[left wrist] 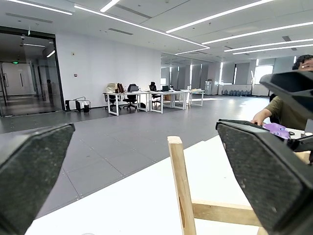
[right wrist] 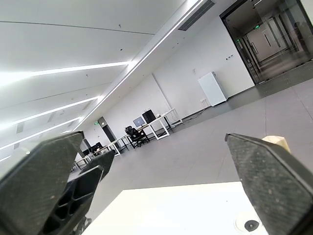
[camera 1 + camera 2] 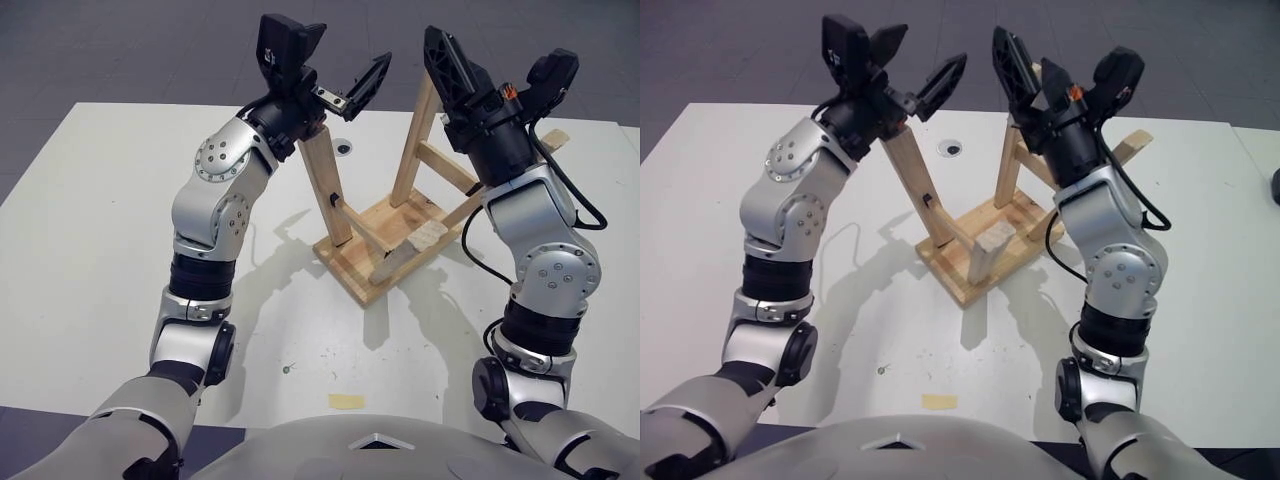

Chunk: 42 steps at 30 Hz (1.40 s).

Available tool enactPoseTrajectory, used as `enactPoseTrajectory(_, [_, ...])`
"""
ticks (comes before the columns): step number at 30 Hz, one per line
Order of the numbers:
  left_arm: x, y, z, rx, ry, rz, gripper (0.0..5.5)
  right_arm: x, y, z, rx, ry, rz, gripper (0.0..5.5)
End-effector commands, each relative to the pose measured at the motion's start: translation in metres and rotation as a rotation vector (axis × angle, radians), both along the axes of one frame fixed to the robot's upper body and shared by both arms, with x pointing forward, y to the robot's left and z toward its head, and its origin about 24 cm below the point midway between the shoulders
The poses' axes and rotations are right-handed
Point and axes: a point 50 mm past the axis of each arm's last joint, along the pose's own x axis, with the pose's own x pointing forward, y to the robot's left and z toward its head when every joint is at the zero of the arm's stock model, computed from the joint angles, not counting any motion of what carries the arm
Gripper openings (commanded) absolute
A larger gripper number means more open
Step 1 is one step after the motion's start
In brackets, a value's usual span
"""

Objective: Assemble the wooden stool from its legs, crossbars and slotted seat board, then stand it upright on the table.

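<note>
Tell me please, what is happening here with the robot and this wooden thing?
The robot is building a stool. It looks put together, but it stands upside down on the table, seat down and legs pointing up. The left gripper and the right gripper are both open, raised near the leg tops and holding nothing. The stool has not yet been turned upright.

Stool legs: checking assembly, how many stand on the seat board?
4: a leg by the left tool, another beside the right tool, one behind the right arm, one nearest the camera.
</note>
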Motion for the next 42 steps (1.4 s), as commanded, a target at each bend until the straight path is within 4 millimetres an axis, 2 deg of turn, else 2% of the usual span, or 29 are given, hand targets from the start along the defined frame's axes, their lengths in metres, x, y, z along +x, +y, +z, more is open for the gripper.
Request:
enactPoseTrajectory(1, [0.001, 0.004, -0.009, -0.014, 0.090, 0.049, 5.37, 0.001, -0.010, 0.033, 0.100, -0.122, -0.038, 5.40])
enactPoseTrajectory(4, [-0.002, 0.019, 0.027, -0.107, -0.005, 0.106, 5.37, 0.009, -0.041, 0.061, 0.129, -0.206, -0.198, 5.40])
enactPoseTrajectory(7, [-0.006, 0.048, 0.064, -0.204, -0.106, 0.209, 5.37, 0.020, -0.077, 0.073, 0.017, -0.225, -0.402, 5.40])
enactPoseTrajectory(9, [-0.009, 0.071, 0.080, -0.246, -0.149, 0.291, 5.37, 0.027, -0.098, 0.068, -0.134, -0.176, -0.533, 5.40])
enactPoseTrajectory(12, [-0.012, 0.098, 0.086, -0.246, -0.175, 0.391, 5.37, 0.038, -0.125, 0.041, -0.342, -0.036, -0.684, 5.40])
enactPoseTrajectory(15, [-0.008, 0.115, 0.066, -0.172, -0.121, 0.492, 5.37, 0.042, -0.136, 0.010, -0.510, 0.074, -0.723, 5.40])
enactPoseTrajectory(18, [-0.010, 0.116, 0.038, -0.118, -0.043, 0.517, 5.37, 0.042, -0.126, -0.012, -0.640, 0.126, -0.608, 5.40])
enactPoseTrajectory(19, [-0.012, 0.116, 0.031, -0.099, -0.027, 0.523, 5.37, 0.040, -0.115, -0.018, -0.685, 0.132, -0.483, 5.40])
enactPoseTrajectory(22, [-0.018, 0.115, 0.013, -0.075, 0.023, 0.533, 5.37, 0.028, -0.091, -0.028, -0.745, 0.139, -0.201, 5.40])
enactPoseTrajectory(25, [-0.022, 0.117, 0.004, -0.031, 0.038, 0.548, 5.37, 0.013, -0.070, -0.029, -0.718, 0.129, 0.006, 5.40])
enactPoseTrajectory(29, [-0.022, 0.126, 0.004, -0.015, 0.034, 0.581, 5.37, 0.012, -0.058, -0.024, -0.643, 0.103, 0.021, 5.40])
enactPoseTrajectory(31, [-0.023, 0.132, 0.004, -0.006, 0.029, 0.593, 5.37, 0.016, -0.063, -0.024, -0.632, 0.094, -0.030, 5.40])
enactPoseTrajectory(34, [-0.028, 0.147, 0.001, 0.021, 0.016, 0.618, 5.37, 0.022, -0.084, -0.023, -0.583, 0.063, -0.134, 5.40])
enactPoseTrajectory(37, [-0.042, 0.172, -0.023, 0.127, 0.070, 0.634, 5.37, 0.027, -0.120, -0.027, -0.509, 0.063, -0.304, 5.40])
enactPoseTrajectory(39, [-0.059, 0.181, -0.042, 0.206, 0.139, 0.587, 5.37, 0.029, -0.143, -0.037, -0.579, 0.088, -0.417, 5.40])
enactPoseTrajectory(42, [-0.075, 0.187, -0.067, 0.369, 0.261, 0.446, 5.37, 0.015, -0.166, -0.052, -0.744, 0.111, -0.463, 5.40])
